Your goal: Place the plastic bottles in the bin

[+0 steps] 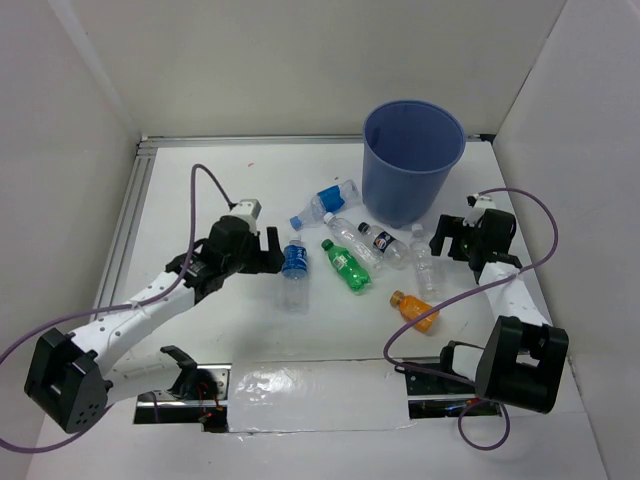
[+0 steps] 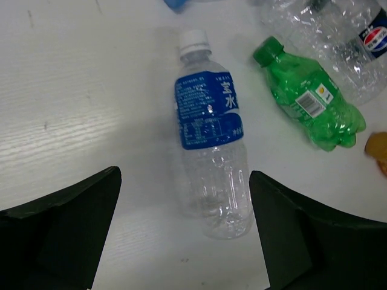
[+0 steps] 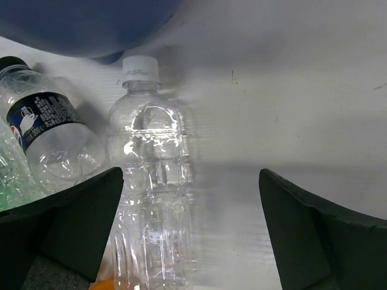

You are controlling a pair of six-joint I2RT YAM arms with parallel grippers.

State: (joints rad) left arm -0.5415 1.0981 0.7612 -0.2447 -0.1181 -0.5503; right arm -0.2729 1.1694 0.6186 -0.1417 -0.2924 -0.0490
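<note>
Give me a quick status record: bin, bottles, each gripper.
bin: upright, far side, no bottle visible inside
bottles: all lying on the table, none gripped
left gripper: open, blue-labelled bottle just ahead, in line with the gap
right gripper: open, clear unlabelled bottle ahead, off to one finger's side
green bottle: beside the blue-labelled bottle
orange bottle: nearest the arm bases

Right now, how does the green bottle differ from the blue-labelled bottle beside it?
The green bottle is tinted green with a green cap; the blue-labelled bottle is clear with a white cap. The green bottle is shorter, the blue-labelled bottle longer. The blue-labelled bottle lies in line with the open left gripper; the green bottle lies off to one side. Both lie on their sides, capped.
</note>
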